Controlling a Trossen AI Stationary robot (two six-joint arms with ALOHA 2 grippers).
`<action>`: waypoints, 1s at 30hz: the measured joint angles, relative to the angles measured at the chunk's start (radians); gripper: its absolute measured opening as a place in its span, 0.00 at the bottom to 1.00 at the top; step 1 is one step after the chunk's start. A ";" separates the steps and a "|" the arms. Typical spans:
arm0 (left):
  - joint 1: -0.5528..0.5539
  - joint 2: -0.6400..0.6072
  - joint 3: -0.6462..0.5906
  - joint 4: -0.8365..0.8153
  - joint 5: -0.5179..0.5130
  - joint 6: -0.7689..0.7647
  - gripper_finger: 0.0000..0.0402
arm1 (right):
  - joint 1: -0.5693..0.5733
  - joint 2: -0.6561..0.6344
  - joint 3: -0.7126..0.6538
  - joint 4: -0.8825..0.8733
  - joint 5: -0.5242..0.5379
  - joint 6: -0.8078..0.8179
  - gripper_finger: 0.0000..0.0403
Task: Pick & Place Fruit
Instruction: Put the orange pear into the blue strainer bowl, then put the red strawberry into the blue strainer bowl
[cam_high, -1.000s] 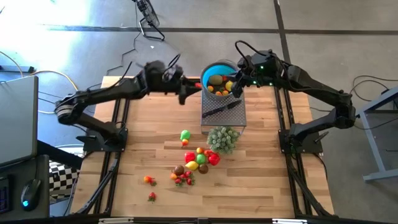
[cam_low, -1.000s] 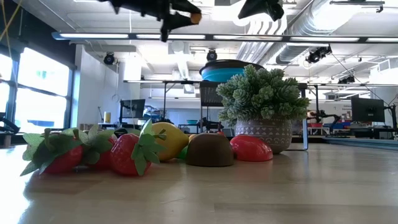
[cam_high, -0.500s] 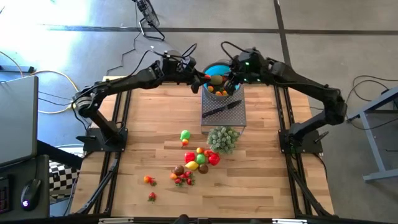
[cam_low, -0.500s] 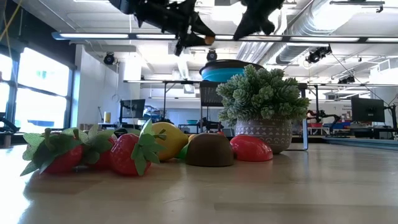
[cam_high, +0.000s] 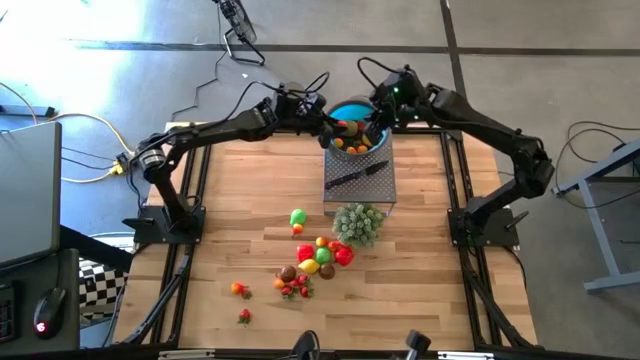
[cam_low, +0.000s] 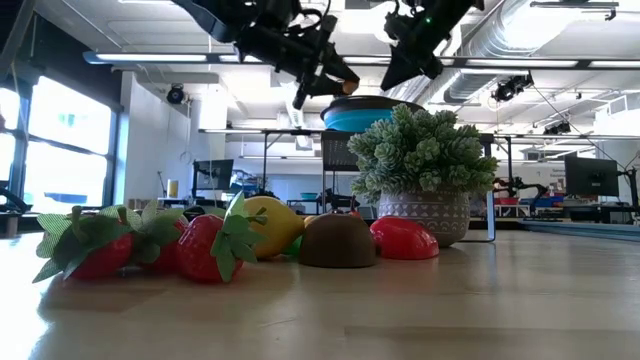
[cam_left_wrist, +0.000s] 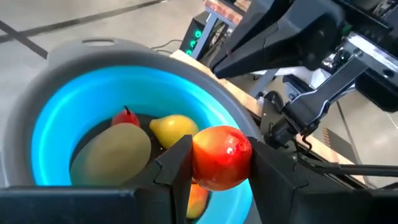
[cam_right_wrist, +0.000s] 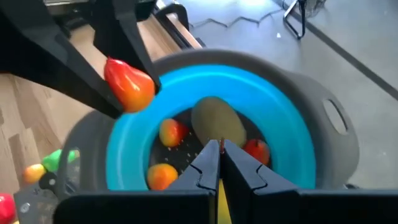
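Fruit under handling is a red-and-yellow toy fruit (cam_left_wrist: 221, 157), clamped between the fingers of the left gripper (cam_high: 334, 125) and held above the near rim of the blue bowl (cam_high: 352, 108); in the right wrist view the same piece (cam_right_wrist: 129, 84) hangs over the bowl's edge (cam_right_wrist: 273, 93), clear of the contents; bowl sits raised on a dark mesh stand (cam_high: 360, 178) at the far middle of the wooden table (cam_high: 240, 230); bowl already contains several pieces, including a large brownish-green one (cam_right_wrist: 217, 122), a yellow one (cam_left_wrist: 176, 127) and small red and orange ones; right gripper (cam_high: 378, 135) is over the bowl's opposite side, fingers pressed together with nothing between them; remaining fruit lies in a loose cluster (cam_high: 320, 255) on the table nearer the front, beside a pale green bushy plant (cam_high: 358, 222); one green piece (cam_high: 298, 216) lies apart toward the left; a few strawberries (cam_high: 240, 290) are scattered nearer the front edge; low view shows strawberries (cam_low: 140, 245) in the foreground.
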 joint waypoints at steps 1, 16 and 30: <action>0.000 0.005 0.004 0.001 -0.001 -0.006 0.32 | -0.003 0.002 0.000 -0.009 0.000 0.000 0.01; 0.006 0.007 0.007 0.001 -0.022 0.007 0.35 | -0.001 0.006 0.000 -0.047 0.009 0.000 0.09; 0.000 0.007 0.007 0.002 -0.014 0.013 0.57 | -0.001 0.006 0.000 -0.046 0.008 -0.028 0.46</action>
